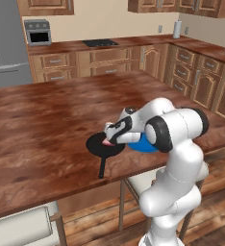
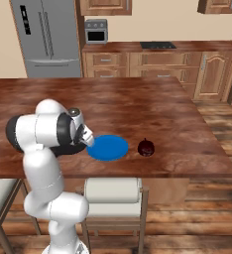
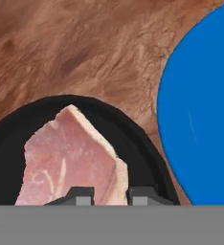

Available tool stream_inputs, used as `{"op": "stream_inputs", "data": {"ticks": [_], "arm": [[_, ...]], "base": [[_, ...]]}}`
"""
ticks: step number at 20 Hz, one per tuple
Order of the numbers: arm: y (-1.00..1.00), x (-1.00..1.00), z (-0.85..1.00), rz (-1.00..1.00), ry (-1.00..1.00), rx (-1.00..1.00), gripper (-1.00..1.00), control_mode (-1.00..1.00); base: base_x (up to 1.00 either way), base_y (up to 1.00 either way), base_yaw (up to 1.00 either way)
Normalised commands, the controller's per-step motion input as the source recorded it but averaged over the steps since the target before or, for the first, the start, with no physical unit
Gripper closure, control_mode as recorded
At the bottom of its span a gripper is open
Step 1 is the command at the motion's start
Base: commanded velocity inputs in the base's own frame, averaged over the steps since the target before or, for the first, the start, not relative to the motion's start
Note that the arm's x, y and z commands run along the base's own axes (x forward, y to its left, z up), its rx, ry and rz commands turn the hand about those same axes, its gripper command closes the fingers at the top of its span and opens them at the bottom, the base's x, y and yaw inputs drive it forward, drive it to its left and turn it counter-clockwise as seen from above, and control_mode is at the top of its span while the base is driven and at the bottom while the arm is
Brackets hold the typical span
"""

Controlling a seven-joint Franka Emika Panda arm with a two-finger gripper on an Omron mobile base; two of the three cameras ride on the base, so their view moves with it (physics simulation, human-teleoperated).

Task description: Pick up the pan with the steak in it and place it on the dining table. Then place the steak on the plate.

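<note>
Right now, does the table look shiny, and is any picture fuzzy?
Left base view: pale glare streaks on the dining table. Right base view: softer sheen there, small shadow under the apple. Hand view: steak, pan and plate look sharp, edges slightly jagged.

The white arm rises from its base, folds at a dark-jointed elbow and reaches forward and down, so that the hand hangs low with the wrist bent downward. The gripper [image 1: 107,141] points down, and in the hand view its two dark fingertips [image 3: 83,195] stand close together, closed on the near edge of the steak [image 3: 71,160]. In the right base view the upper arm and elbow cover most of the pan, leaving the hand showing.
</note>
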Motion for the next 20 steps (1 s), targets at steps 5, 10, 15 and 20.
{"op": "stream_inputs", "data": {"ticks": [5,10,15,20], "arm": [[-0.50,-0.16,0.23,-0.17,0.00,0.01,1.00,-1.00],[-0.46,-0.01,0.43,-0.18,0.00,0.03,1.00,-1.00],[-0.60,-0.12,0.37,-0.18,0.00,0.04,1.00,-1.00],[-0.72,-0.35,-0.10,-0.12,0.00,0.03,1.00,-1.00]], "base": [[0.00,0.00,0.00],[0.00,0.00,0.00],[0.00,0.00,0.00],[0.00,0.00,0.00]]}}
